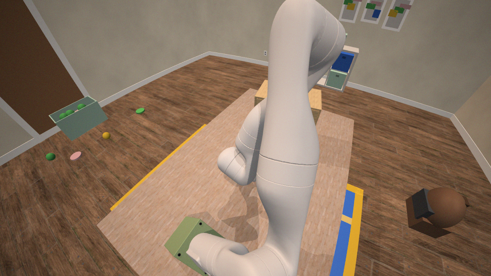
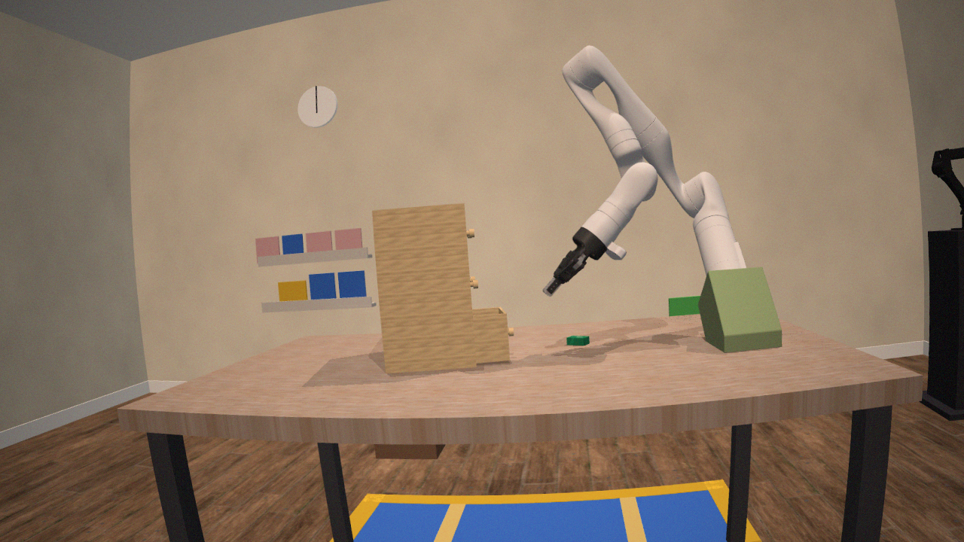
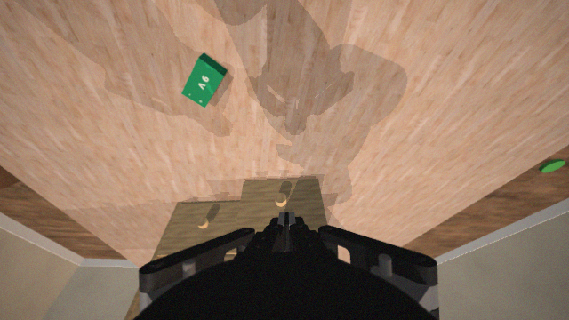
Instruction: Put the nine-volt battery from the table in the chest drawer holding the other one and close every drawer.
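Observation:
The green nine-volt battery (image 2: 578, 340) (image 3: 204, 81) lies flat on the table (image 2: 674, 384) (image 3: 444, 89), in front of the chest. The wooden chest (image 2: 425, 290) (image 1: 315, 97) stands upright. One bottom drawer (image 2: 492, 336) (image 3: 262, 191) is pulled partway out, its knob facing the robot; its inside is hidden. Beside it in the wrist view another bottom front (image 3: 191, 236) sits further back. Upper knobs show in the exterior view. My gripper (image 2: 547, 290) (image 3: 287, 222) is shut and empty, tilted down, above and in front of the open drawer. It is hidden in the top view.
The green robot base (image 1: 185, 236) (image 2: 741, 309) stands at the table's other end from the chest. The arm (image 1: 288, 154) (image 2: 620, 135) reaches high over the table and blocks much of the top view. Toys and a bin (image 1: 82, 120) are on the floor.

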Tool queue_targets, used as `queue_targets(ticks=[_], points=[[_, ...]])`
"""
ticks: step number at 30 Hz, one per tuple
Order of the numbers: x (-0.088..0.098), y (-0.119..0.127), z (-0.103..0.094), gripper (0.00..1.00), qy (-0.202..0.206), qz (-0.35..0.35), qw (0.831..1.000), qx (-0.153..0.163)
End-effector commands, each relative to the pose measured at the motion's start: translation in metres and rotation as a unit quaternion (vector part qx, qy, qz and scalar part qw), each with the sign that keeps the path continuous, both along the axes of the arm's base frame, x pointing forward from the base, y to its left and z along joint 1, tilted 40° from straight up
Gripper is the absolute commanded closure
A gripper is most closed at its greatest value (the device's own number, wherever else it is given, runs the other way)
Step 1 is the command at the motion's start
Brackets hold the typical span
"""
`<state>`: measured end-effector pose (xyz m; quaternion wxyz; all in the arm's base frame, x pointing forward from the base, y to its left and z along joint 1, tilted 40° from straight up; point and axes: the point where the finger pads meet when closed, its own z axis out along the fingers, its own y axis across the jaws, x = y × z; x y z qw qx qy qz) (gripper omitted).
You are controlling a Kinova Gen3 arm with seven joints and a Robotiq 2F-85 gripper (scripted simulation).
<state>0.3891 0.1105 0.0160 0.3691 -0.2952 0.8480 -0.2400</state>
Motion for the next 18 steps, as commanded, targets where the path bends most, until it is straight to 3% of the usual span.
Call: queue_targets(ticks=[1, 11, 18], points=[[0.010, -0.013, -0.012, 1.00, -0.003, -0.008, 1.000, -0.003], [0.035, -0.033, -0.046, 1.00, -0.002, -0.005, 1.000, -0.007], [0.041, -0.042, -0.053, 1.00, -0.005, -0.010, 1.000, -0.008]])
